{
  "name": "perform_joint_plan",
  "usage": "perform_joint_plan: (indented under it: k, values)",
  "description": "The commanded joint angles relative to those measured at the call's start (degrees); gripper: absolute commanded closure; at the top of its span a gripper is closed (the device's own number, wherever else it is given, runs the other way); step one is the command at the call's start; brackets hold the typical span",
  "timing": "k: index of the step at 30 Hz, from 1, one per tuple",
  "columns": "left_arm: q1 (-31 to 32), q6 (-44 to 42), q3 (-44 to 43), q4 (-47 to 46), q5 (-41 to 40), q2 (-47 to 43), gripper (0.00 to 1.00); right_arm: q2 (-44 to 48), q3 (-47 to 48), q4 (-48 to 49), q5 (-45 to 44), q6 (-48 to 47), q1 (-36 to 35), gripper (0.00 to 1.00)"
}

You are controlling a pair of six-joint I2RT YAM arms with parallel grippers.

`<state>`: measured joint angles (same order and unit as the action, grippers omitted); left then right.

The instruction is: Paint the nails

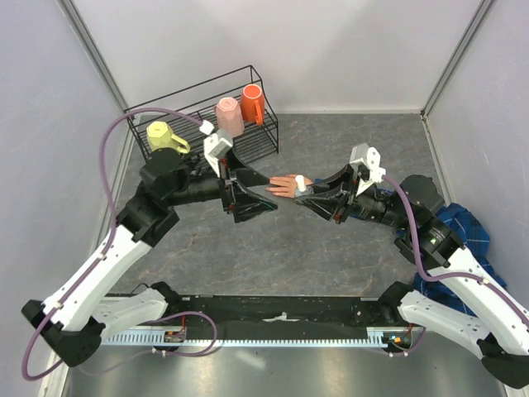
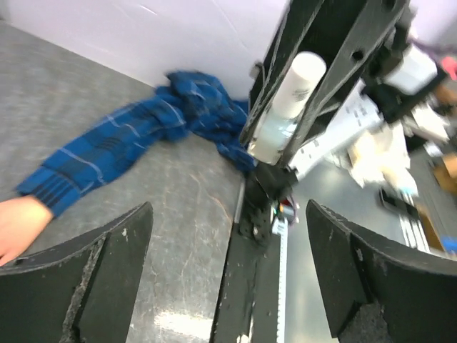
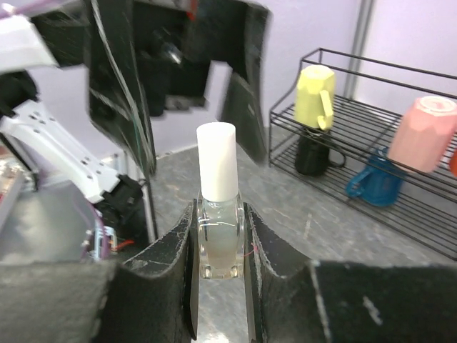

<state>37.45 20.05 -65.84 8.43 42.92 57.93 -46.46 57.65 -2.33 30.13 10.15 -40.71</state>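
- The left gripper was seen with its jaws spread wide and nothing between them; in the left wrist view its two black fingers stood far apart.
- The right gripper was seen clamped on a small clear bottle, which was held upright with its white cap standing above the fingers.
- The fake hand was found lying on the grey tabletop near the middle, between the two grippers, with its fingers pointed towards the left gripper.
- The nails on that hand were too small to be made out in any view.
- The bottle was held high above the tabletop, well clear of the fake hand.
- A blue plaid sleeve was seen running from the fake hand to a bunched shirt at the right side of the tabletop.
- A black wire rack was placed at the back left, with a yellow mug, a pink mug and an orange mug on it.
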Motion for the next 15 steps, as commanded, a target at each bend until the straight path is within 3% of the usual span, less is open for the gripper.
perform_joint_plan:
  k: [1,3,5,9,11,15]
  values:
    - [-0.3,9.0,-3.7,3.2,-16.2,-3.2,0.12,-0.6,3.6,-3.7,-3.8,-5.7,-0.1,1.0]
    - [0.2,16.2,-5.1,2.7,-19.3,-2.2,0.25,-0.7,4.1,-4.2,-7.0,-5.9,0.0,1.0]
    - [4.1,18.3,-6.6,3.0,-23.6,-1.3,0.3,-0.7,4.3,-4.2,-10.1,-5.6,0.0,1.0]
    - [11.9,14.4,-9.1,5.4,-42.2,0.2,0.25,-2.2,5.2,-4.4,-16.3,-3.8,-0.1,1.0]
    - [13.3,13.5,-10.3,5.5,-45.6,1.2,0.2,-3.1,6.0,-4.9,-17.7,-3.1,0.0,1.0]
    - [16.6,11.2,-11.7,3.5,-51.3,4.4,0.22,-4.9,6.7,-5.1,-19.1,-2.7,-0.1,1.0]
